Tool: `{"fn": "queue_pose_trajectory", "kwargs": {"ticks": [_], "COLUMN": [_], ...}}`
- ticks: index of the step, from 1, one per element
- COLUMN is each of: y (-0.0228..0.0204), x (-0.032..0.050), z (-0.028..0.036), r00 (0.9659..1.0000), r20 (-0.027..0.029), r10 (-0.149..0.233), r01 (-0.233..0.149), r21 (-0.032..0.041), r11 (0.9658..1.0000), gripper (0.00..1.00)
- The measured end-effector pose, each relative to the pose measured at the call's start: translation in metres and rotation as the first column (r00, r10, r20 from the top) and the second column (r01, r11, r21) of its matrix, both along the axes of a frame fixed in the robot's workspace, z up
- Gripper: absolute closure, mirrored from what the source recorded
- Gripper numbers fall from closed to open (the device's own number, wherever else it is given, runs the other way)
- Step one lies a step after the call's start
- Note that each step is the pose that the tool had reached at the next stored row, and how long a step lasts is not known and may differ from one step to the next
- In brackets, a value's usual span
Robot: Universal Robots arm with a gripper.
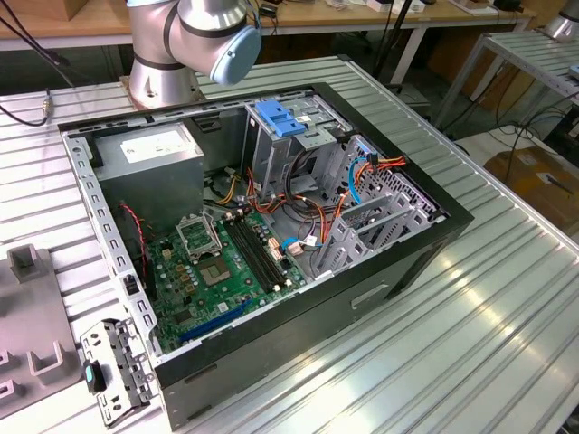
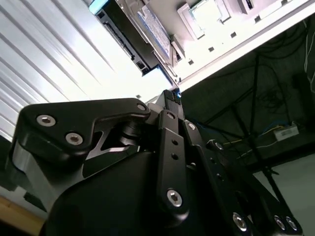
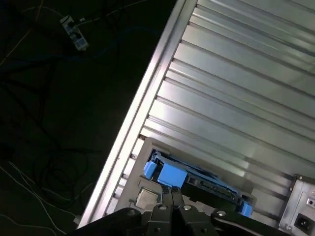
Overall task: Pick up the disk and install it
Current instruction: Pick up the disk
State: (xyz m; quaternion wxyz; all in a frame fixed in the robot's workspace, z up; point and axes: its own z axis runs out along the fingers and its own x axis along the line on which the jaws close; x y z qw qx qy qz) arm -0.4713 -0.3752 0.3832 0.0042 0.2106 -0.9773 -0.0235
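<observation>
In the first wrist view we see the gripper (image 3: 173,191) with its jaws narrow, the two black fingertips pressed one against the other. Just past them stands the disk (image 3: 202,179), on its edge in a grey holder at the edge of the ribbed metal bench (image 3: 236,88). The bright blue carrier rail (image 3: 172,174) of the disk frames its dark side, and the blue tab of the rail is the part nearest to the fingertips. We cannot tell if the tips touch this tab. Beyond the bench edge is the dark floor (image 3: 59,123) with loose cables. In the second wrist view the gripper (image 2: 172,96) shows the same closed tips, and the disk (image 2: 150,27) stands beside them on the bright bench. In the exterior view the open computer case (image 1: 380,289) stands on the bench (image 1: 470,298) with the green motherboard (image 1: 226,262) inside. The grey power supply (image 1: 149,149) sits at its far corner and a blue latch plate (image 1: 280,117) is on the drive cage. The base of the arm (image 1: 194,36) stands behind the case.
</observation>
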Motion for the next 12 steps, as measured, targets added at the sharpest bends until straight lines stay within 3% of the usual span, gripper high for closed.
{"fn": "queue_pose_trajectory", "kwargs": {"ticks": [4, 7, 11, 12], "y": [0.0, 0.0, 0.0, 0.0], "x": [0.0, 0.0, 0.0, 0.0], "z": [0.0, 0.0, 0.0, 0.0], "r00": [0.9977, 0.9922, 0.9814, 0.9766], "r20": [0.0, 0.0, -0.0001, 0.0], "r10": [0.068, 0.125, 0.192, 0.215], "r01": [-0.068, -0.125, -0.192, -0.215], "r21": [0.0, 0.0, 0.0, 0.0], "r11": [0.9977, 0.9922, 0.9814, 0.9766], "gripper": [0.89, 0.89, 0.89, 0.89]}}
